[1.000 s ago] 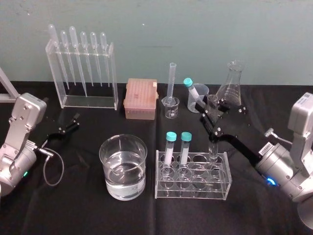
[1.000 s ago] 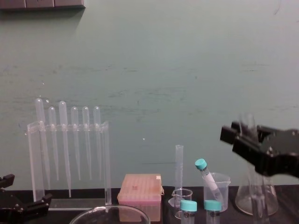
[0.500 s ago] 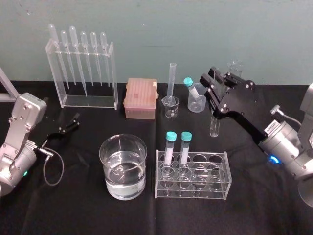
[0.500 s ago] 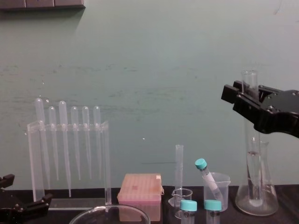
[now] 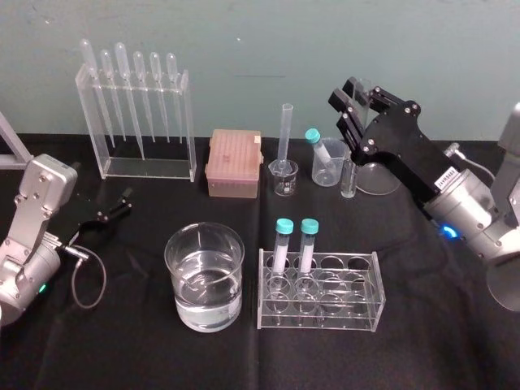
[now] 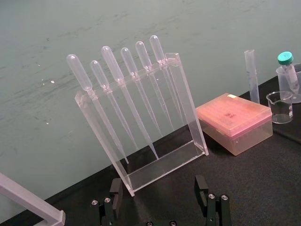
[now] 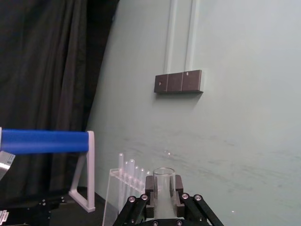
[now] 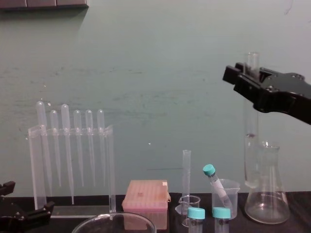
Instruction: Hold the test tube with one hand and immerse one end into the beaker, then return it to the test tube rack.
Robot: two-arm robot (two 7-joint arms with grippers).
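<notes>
Test tube (image 5: 348,180), one, aloft, grasped by right gripper (image 5: 349,110); left gripper (image 5: 112,213) parked, released.

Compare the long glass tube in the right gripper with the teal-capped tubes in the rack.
The long clear glass test tube is uncapped and longer; the short teal-capped tubes are closed. The test tube hangs in the right gripper's fingers; the capped tubes stand in the clear plastic rack. All are roughly upright.
</notes>
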